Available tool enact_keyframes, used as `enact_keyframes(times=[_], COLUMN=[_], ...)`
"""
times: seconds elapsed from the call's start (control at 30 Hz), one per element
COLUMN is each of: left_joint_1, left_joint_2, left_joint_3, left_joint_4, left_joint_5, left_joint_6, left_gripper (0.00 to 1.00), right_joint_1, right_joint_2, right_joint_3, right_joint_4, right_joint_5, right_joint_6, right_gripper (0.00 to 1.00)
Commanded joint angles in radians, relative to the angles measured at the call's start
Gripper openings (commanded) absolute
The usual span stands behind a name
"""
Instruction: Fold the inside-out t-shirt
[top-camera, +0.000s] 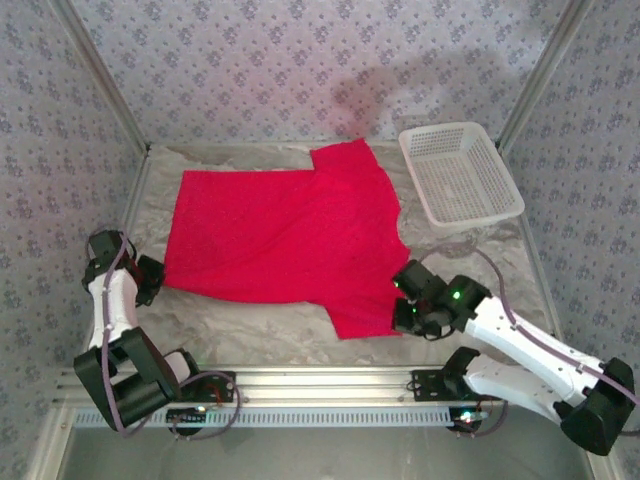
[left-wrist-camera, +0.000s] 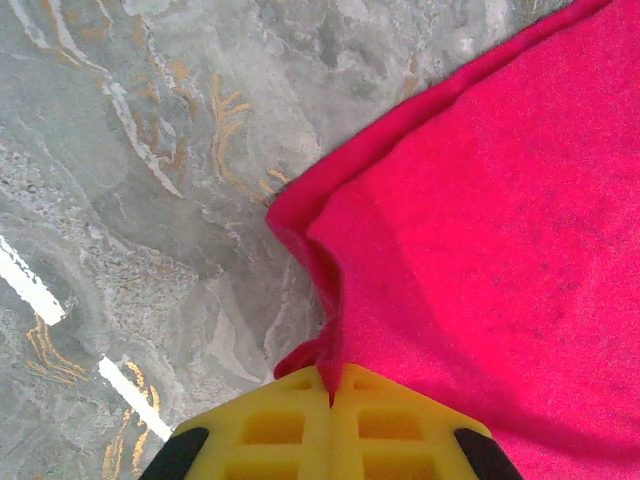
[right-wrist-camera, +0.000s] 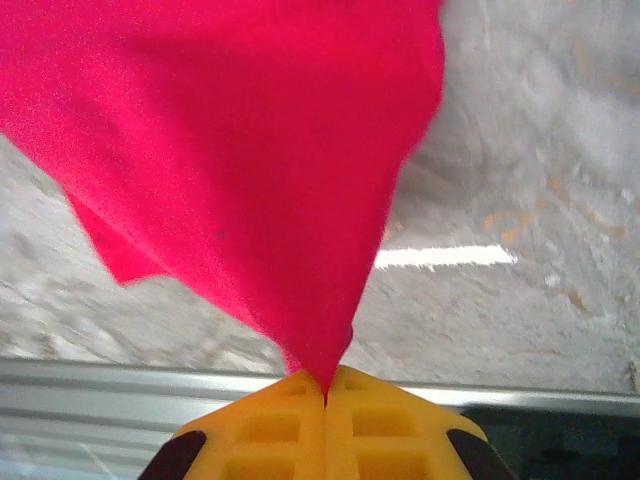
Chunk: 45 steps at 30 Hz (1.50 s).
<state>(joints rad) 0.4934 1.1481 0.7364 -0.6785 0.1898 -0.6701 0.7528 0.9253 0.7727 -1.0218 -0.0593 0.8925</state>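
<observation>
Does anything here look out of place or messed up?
Nothing spilled or damaged. The red t-shirt lies flat but slanted, left gripper and right gripper pinching its near edge; the white basket sits askew, far right.

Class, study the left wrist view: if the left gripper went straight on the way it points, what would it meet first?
The red t-shirt: the left gripper is shut on its corner, and the folded edge lies directly ahead. Past that, probably the marbled table, though depth is unclear.
</observation>
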Motion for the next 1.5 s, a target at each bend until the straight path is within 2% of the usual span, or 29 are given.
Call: enact_keyframes(times=[0.0, 0.13, 0.27, 0.6, 1.03, 1.3, 1.37, 1.4, 1.47], left_joint_1=[-0.012, -0.068, -0.135, -0.154, -0.224, -0.231, -0.231, -0.232, -0.232], left_joint_2=[0.031, 0.101, 0.210, 0.499, 0.797, 0.873, 0.885, 0.889, 0.882], left_joint_3=[0.052, 0.140, 0.252, 0.514, 0.787, 0.845, 0.859, 0.868, 0.883], left_joint_4=[-0.007, 0.029, 0.030, 0.011, -0.067, -0.081, -0.085, -0.090, -0.124], left_joint_5=[-0.015, -0.047, -0.087, -0.119, -0.130, -0.131, -0.121, -0.112, -0.107], left_joint_6=[0.007, -0.028, -0.044, -0.035, -0.013, -0.004, 0.002, 0.010, 0.032], left_gripper=[0.03, 0.04, 0.04, 0.04, 0.07, 0.09, 0.16, 0.25, 0.46], right_joint_1=[-0.092, -0.227, -0.305, -0.473, -0.505, -0.512, -0.517, -0.520, -0.522], right_joint_2=[0.062, 0.197, 0.351, 0.621, 0.972, 1.071, 1.090, 1.099, 1.109], right_joint_3=[0.117, 0.218, 0.329, 0.602, 0.866, 0.971, 0.993, 1.006, 1.031], right_joint_4=[0.002, 0.102, 0.160, 0.226, 0.196, 0.161, 0.152, 0.141, 0.104], right_joint_5=[0.011, -0.027, -0.032, -0.051, -0.099, -0.103, -0.111, -0.120, -0.129], right_joint_6=[-0.115, -0.203, -0.256, -0.336, -0.362, -0.363, -0.362, -0.362, -0.375], right_gripper=[0.00, 0.00, 0.00, 0.00, 0.00, 0.00, 0.00, 0.02, 0.33])
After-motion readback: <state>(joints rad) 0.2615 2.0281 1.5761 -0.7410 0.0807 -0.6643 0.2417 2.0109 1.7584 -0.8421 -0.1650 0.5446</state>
